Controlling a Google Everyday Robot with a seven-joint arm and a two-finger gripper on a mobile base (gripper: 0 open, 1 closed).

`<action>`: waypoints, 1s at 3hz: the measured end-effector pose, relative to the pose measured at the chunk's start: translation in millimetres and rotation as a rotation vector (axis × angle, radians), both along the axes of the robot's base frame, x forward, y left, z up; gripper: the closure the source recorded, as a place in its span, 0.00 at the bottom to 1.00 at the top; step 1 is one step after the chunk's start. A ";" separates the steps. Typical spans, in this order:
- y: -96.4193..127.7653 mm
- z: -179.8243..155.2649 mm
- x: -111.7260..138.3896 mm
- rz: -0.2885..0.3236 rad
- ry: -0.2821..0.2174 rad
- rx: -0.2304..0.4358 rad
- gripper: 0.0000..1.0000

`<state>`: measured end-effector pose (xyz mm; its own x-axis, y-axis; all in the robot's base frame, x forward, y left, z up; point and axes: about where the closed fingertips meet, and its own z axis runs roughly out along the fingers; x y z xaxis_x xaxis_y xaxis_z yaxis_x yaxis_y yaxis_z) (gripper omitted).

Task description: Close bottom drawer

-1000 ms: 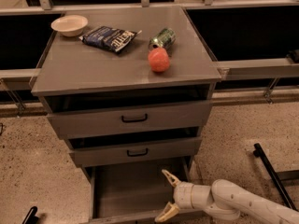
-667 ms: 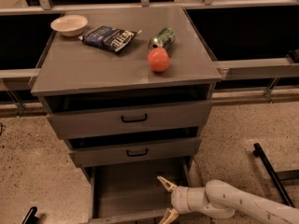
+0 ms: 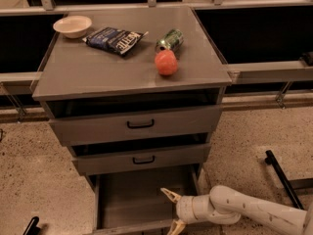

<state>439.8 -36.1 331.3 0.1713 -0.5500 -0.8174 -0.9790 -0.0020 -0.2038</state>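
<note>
drawer duty at the grey cabinet point(image 3: 98, 72): we find the bottom drawer point(image 3: 128, 199) pulled far out toward the camera. its deep box is open to view with nothing inside that we can make out, and its front runs along the lower edge of the picture. its handle is out of sight.

the robot's white arm point(image 3: 254, 212) reaches in low from the right. the gripper point(image 3: 168, 210) hangs over the right front part of that drawer with its two fingers spread wide and nothing between them. one fingertip points up over the drawer's box and the other sits down by the front panel. we cannot tell whether it touches the panel.

above, the middle drawer point(image 3: 142, 159) and the wider top drawer point(image 3: 139, 124) each show a dark gap over their fronts. on the cabinet top sit a bowl point(image 3: 72, 26), a snack bag point(image 3: 115, 39), a can point(image 3: 169, 39) lying on its side and a round orange-red fruit point(image 3: 166, 62) just in front of the can.

by our reading, the job has barely begun. the drawer is as good as fully open, so the whole push back into the cabinet is left. the gripper appears to sit over the drawer rather than outside its front, so it likely needs to come round to the front panel before any shove can count.
</note>
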 end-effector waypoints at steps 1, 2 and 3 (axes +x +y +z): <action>-3.5 -26.8 -18.1 0.068 0.019 -0.014 0.18; -4.2 -54.3 -32.4 0.099 0.018 0.009 0.42; -11.9 -78.8 -40.8 0.095 0.018 -0.010 0.65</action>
<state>399.0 -48.0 252.5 0.2086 -0.5401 -0.8153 -0.9778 -0.0966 -0.1862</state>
